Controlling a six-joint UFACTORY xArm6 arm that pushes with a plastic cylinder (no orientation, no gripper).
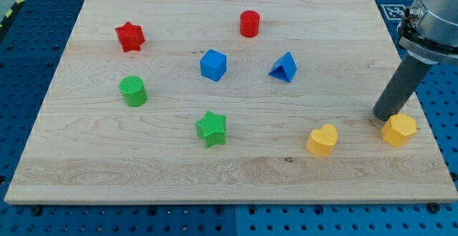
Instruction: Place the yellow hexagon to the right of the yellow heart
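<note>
The yellow hexagon (398, 129) lies near the board's right edge, at the lower right of the view. The yellow heart (322, 139) lies to its left, about a hundred pixels away and slightly lower. My tip (383, 116) is the lower end of the dark rod coming down from the view's upper right. It rests on the board just above and left of the yellow hexagon, touching or nearly touching its upper left side.
Other blocks on the wooden board (179, 171): a red star (129, 36), a red cylinder (249, 23), a blue cube (212, 65), a blue triangle (284, 67), a green cylinder (133, 91) and a green star (211, 128). The board's right edge runs close by the hexagon.
</note>
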